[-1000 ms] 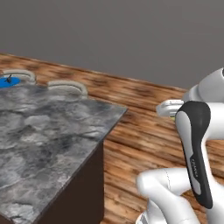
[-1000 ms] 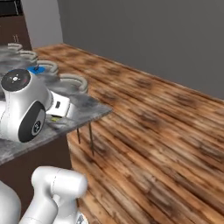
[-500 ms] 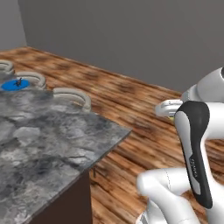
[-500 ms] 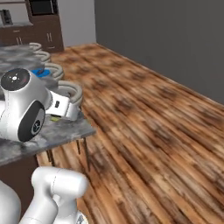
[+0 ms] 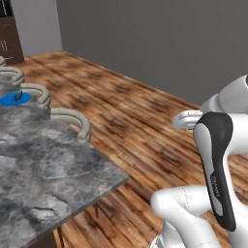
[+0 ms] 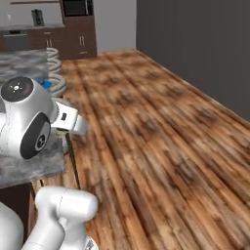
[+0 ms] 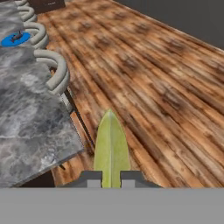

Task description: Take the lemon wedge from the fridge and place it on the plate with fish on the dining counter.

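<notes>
- Claw (image 7: pixel 111 178) clamps the tiny yellow-green lemon wedge (image 7: pixel 111 146) between both fingertips, above the wooden floor (image 7: pixel 166 87).
- Round blue plate (image 7: pixel 15 39) carrying the small dark fish (image 7: pixel 16 36) lies far along the grey marbled stone surface (image 7: pixel 26 113), well apart from the wedge.

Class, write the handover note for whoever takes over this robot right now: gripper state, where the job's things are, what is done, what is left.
Gripper: shut on the yellow-green lemon wedge, which sticks out forward between the two dark finger tips, over the wooden floor.
Round bright blue plate with the small dark fish: on the far part of the grey marbled dining counter, beside the curved stool backs.
Done: the wedge is in the grip and away from the fridge.
Left: bring the hand over the counter to the plate, set the wedge down next to the fish, and let go.
</notes>
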Robot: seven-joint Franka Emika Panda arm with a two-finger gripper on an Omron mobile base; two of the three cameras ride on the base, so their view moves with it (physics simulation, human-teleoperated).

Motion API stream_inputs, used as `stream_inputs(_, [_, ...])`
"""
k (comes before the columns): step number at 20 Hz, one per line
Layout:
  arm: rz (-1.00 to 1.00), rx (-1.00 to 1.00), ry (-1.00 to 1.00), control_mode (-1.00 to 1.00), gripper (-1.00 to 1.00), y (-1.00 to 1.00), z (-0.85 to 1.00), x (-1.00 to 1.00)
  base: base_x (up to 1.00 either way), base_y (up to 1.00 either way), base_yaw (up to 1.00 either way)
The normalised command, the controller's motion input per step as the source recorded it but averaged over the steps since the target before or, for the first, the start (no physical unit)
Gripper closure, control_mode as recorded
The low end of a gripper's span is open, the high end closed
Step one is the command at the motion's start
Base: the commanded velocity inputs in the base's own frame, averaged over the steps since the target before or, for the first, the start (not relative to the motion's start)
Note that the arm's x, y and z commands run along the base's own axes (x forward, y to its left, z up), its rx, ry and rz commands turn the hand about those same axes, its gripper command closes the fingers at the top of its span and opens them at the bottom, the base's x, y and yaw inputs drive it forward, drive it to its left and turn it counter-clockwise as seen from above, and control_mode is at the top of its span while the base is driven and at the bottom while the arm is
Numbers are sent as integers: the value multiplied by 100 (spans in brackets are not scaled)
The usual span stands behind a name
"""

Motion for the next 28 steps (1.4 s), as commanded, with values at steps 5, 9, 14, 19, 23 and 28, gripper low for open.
stream_inputs(5, [0,0,0,100,100,0,0,0,100,-55,37])
stream_inputs(9, [0,0,0,100,100,0,0,0,100,-55,36])
stream_inputs(14, [0,0,0,100,100,0,0,0,100,-45,39])
stream_inputs(19, [0,0,0,100,100,0,0,0,100,-40,41])
stream_inputs(23, [0,0,0,100,100,0,0,0,100,-37,41])
stream_inputs(28, [0,0,0,100,100,0,0,0,100,-12,47])
